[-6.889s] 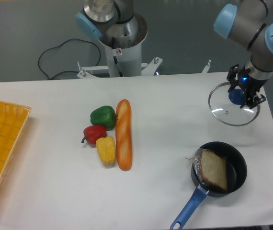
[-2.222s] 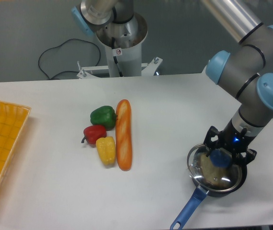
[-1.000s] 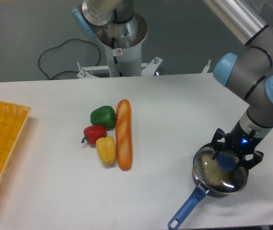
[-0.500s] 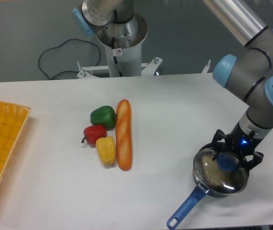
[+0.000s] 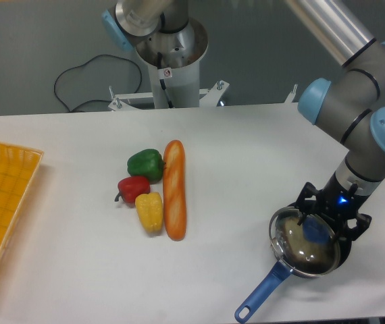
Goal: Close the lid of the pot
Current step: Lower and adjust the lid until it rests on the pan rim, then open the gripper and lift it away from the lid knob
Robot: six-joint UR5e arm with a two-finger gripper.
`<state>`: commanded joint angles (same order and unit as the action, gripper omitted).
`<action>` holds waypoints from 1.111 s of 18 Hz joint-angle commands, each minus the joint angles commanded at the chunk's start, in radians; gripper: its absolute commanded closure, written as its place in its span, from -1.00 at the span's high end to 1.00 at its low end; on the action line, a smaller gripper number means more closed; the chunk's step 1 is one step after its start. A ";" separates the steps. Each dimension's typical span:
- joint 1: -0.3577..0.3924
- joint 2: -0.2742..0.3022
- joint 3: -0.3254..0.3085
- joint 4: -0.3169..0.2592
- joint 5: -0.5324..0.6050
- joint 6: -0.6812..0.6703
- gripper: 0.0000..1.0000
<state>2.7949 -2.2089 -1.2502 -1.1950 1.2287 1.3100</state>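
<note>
The black pot [image 5: 299, 266] with a long blue handle [image 5: 259, 298] stands at the table's front right. The clear glass lid [image 5: 302, 244] with a metal rim rests on top of it and covers all but its right edge; something pale shows through the glass. My gripper [image 5: 319, 229] is directly above the lid. Its fingers [image 5: 304, 207] stand around the lid's blue knob [image 5: 316, 231]. The knob is partly hidden by the fingers, and I cannot tell whether they still grip it.
A baguette [image 5: 174, 189] lies mid-table with a green pepper [image 5: 144, 164], a red pepper [image 5: 132, 189] and a yellow pepper [image 5: 149, 211] to its left. A yellow basket [image 5: 3, 202] sits at the left edge. The robot base [image 5: 169, 54] stands behind the table.
The lid was carried from the table's back right to the pot and set on it. In the last second the lid, pot and gripper shifted slightly left.
</note>
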 joint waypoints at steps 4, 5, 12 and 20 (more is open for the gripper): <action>0.000 0.011 -0.006 -0.002 -0.005 0.000 0.80; 0.000 0.018 -0.015 -0.002 -0.005 0.000 0.91; 0.012 0.127 -0.118 0.002 -0.037 0.003 1.00; 0.078 0.205 -0.163 -0.009 -0.015 0.193 1.00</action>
<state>2.8730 -2.0035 -1.4128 -1.2042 1.2133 1.5030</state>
